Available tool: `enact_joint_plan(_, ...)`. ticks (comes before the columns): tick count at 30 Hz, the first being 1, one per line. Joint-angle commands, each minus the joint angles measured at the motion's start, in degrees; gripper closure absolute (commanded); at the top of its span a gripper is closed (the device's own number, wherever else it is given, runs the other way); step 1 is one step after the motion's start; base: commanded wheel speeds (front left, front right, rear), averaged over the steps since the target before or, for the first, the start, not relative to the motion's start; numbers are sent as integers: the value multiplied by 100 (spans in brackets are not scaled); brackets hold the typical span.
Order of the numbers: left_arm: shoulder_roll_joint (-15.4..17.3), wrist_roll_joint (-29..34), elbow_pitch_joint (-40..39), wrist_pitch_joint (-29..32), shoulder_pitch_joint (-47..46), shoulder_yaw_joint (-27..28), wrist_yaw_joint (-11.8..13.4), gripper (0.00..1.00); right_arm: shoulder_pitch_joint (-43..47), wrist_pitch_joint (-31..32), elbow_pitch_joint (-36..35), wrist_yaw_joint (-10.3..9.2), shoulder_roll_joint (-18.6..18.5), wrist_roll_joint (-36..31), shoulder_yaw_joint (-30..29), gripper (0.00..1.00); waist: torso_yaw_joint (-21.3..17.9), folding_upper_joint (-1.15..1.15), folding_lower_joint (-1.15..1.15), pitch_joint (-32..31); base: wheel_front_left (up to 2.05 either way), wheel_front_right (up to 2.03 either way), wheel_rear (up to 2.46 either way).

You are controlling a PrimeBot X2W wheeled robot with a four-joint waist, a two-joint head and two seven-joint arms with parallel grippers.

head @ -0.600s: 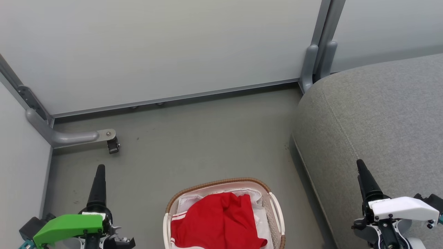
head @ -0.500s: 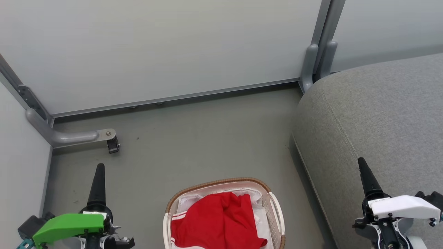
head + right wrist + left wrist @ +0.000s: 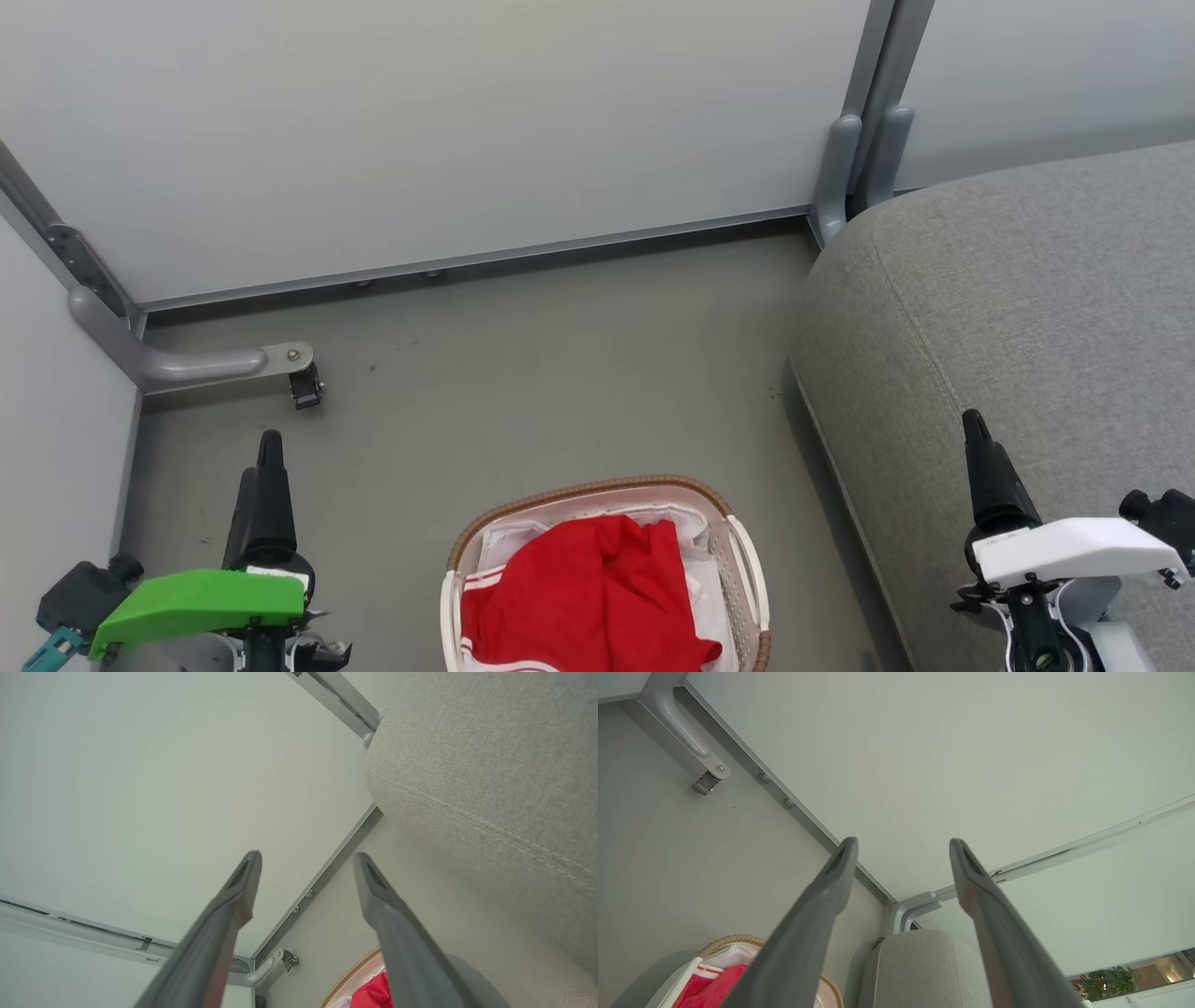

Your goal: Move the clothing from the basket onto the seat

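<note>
- On the grey floor (image 3: 560, 373), at the bottom centre of the head view, the basket (image 3: 597, 487) stands upright, its white liner (image 3: 509, 541) showing along the inner wall.
- The clothing (image 3: 588, 597) lies bunched inside the basket, red, with white stripes at its left edge.
- The seat (image 3: 1008, 308) stands to the right of the basket, with a strip of floor between them.
- Left gripper (image 3: 268, 448): left of the basket, above the floor. Its wrist view shows the fingers (image 3: 831, 882) spread apart and empty.
- Right gripper (image 3: 973, 429): right of the basket, over the seat's near edge. Its fingers (image 3: 240, 882) are likewise spread and empty.
</note>
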Motion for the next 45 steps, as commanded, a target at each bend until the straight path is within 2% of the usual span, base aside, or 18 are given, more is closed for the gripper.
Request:
enact_joint_plan(1, 43, 243, -104, -68, 22, 7, -21, 0, -12, -71, -120, 1, -43, -251, 11, 0, 1, 0, 0, 5, 0, 0, 0)
enact_joint_plan(14, 50, 1521, -104, -301, 107, -168, -26, 0, 41, -304, -102, 1, -54, -1253, 164, 0, 14, 0, 0, 30, 0, 0, 0)
enact_joint_plan(30, 60, 2627, 115, -547, 160, -383, -18, 0, 69, -553, -45, 1, -65, -2312, 347, 0, 31, 0, 0, 82, 0, 0, 0)
enact_joint_plan(45, 68, 3364, 234, -753, 191, -522, 45, 0, 117, -756, -2, 2, -73, -3086, 464, 0, 52, 0, 0, 112, 0, 0, 0)
